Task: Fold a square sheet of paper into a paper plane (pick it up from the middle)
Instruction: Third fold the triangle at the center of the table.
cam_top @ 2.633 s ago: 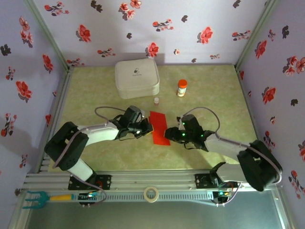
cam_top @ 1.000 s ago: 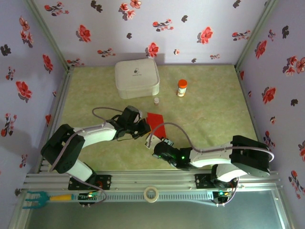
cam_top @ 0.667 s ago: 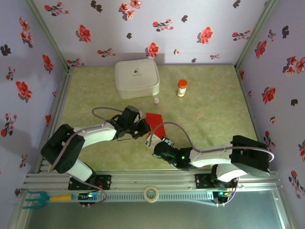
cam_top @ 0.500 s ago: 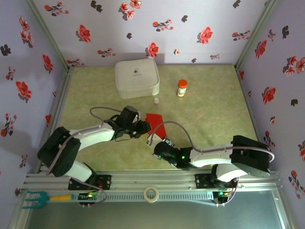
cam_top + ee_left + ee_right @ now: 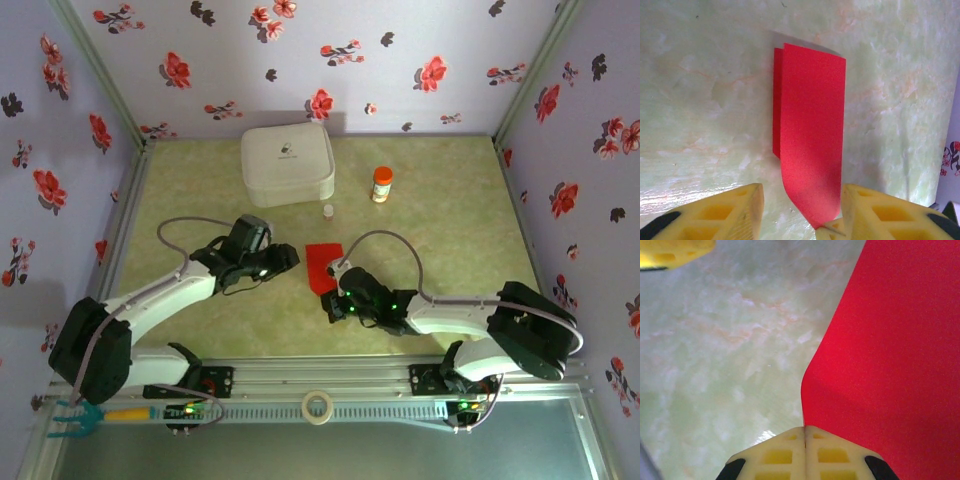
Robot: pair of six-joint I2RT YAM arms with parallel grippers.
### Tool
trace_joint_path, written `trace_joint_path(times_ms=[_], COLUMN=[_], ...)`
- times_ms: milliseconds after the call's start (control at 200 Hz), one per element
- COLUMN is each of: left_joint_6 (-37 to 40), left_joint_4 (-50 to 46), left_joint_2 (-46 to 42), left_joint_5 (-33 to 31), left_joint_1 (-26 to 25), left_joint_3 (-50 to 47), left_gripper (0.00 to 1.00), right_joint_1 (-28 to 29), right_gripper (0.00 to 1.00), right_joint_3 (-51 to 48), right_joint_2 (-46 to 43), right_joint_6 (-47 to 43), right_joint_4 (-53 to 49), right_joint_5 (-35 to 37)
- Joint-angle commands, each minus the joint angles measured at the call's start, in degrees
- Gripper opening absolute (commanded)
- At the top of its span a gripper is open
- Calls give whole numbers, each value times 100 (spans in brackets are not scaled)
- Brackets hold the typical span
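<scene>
The sheet of red paper (image 5: 320,262) is folded into a long narrow strip (image 5: 810,125) and lies mid-table, with its near end curled up off the surface. My right gripper (image 5: 334,284) is shut on that raised near corner, and the red paper (image 5: 895,350) spreads ahead of its closed fingertips (image 5: 805,432). My left gripper (image 5: 288,256) stands open just left of the strip. Its yellow fingers (image 5: 735,210) hang above and left of the paper without touching it.
A white rounded case (image 5: 287,163) stands at the back. An orange-capped bottle (image 5: 381,184) and a small vial (image 5: 327,211) are behind the paper. A tape roll (image 5: 318,406) rests on the front rail. Flowered walls close in three sides.
My left arm has drawn back to the left, off the paper. My right gripper has moved up to the strip's near end and closed on it, and the strip now lies straighter.
</scene>
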Motion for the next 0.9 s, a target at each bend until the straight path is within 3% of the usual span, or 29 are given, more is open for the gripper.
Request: trace_joint_path(times_ms=[0,140,515,895], left_joint_6=[252,324,629,1066], left_joint_4=[-181,-101,167,-181], left_joint_2=[-46,199,1424,3055], left_joint_5=[-3,181,1021,1410], left_joint_1=[45,45,6,-312], left_joint_3=[198,412,1297,2404], left_gripper=[41,35,22,18], right_joint_1=[-100,-98,-281,-453], right_gripper=[0,0,0,0], right_joint_3=[199,310,-122,-427], right_joint_2=[99,204,92,2], right_joint_6=[592,627,470,497], right_joint_4=[282,280,409,664], right_joint_5=[-942,-1171,-714,-858])
